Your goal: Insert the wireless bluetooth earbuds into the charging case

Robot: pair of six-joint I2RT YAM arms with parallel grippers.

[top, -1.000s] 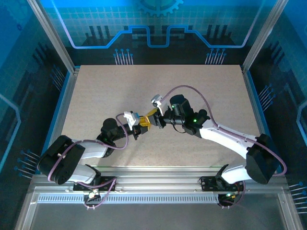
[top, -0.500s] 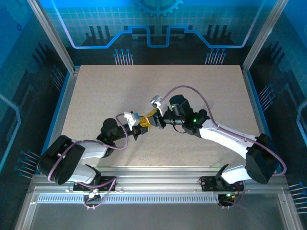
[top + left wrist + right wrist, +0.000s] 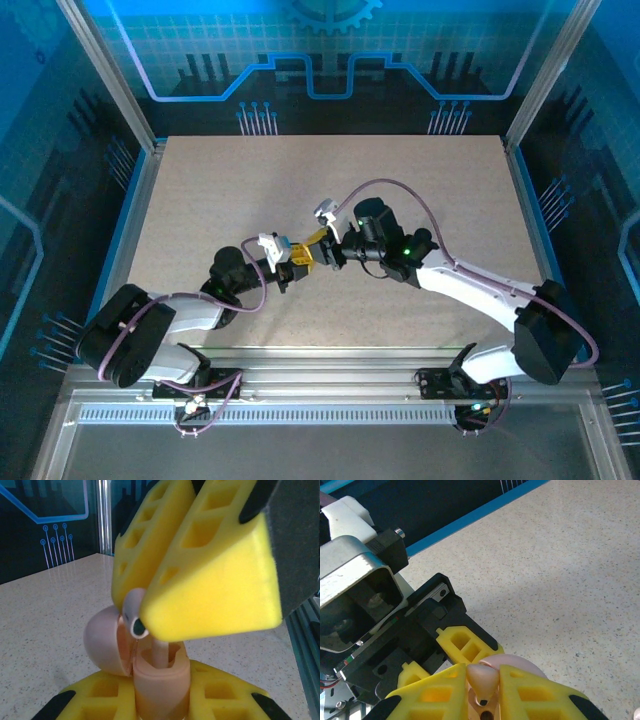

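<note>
Your overhead view is bright and evenly lit from above. The table (image 3: 200,200) shows no glare, and the arms (image 3: 470,285) cast only faint, soft shadows on it. The blue walls (image 3: 60,200) carry a pale sheen. In your left wrist view the yellow fingers (image 3: 215,595) near the lens go soft, the charging case (image 3: 161,680) is fairly sharp, and the earbud (image 3: 131,611) carries a small highlight. Your right wrist view keeps the speckled tabletop crisp, with the nearest fingers slightly blurred.
</note>
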